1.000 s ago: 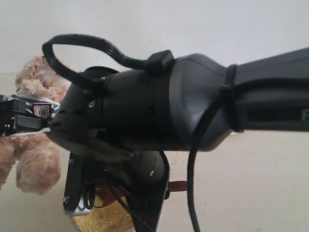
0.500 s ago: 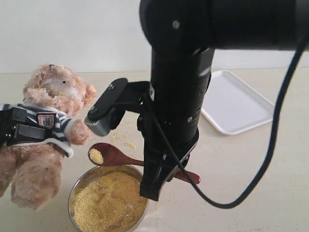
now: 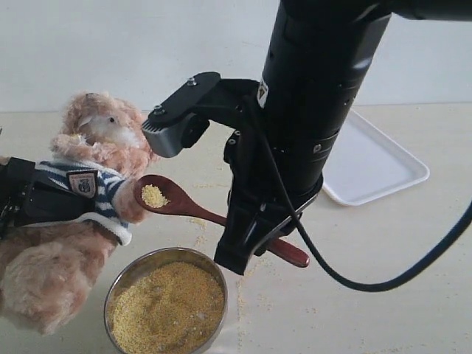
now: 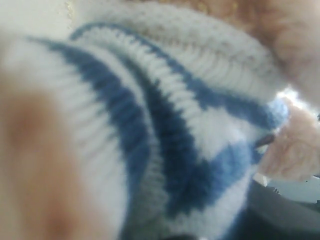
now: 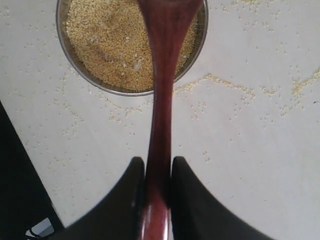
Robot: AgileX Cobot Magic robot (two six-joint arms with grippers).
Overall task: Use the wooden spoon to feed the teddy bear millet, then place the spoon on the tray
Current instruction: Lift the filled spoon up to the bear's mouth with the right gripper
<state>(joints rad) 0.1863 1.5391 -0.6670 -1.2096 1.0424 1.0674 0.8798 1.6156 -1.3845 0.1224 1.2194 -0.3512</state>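
The teddy bear leans at the left, and my left gripper is shut on its striped torso. Its shirt fills the left wrist view, where the jaws are hidden. My right gripper is shut on the handle of the wooden spoon. A small heap of millet lies in the spoon's bowl, which is beside the bear's paw and below its muzzle. More millet fills a steel bowl. The white tray lies at the back right.
The steel bowl stands at the front of the table, right under the spoon and next to the bear's leg. Loose grains are scattered over the tabletop around it. The right arm's black body towers over the middle.
The right arm has pulled back from the camera and lifted the loaded spoon from just above the bowl to the bear's chest. The bear has shifted slightly to the right.
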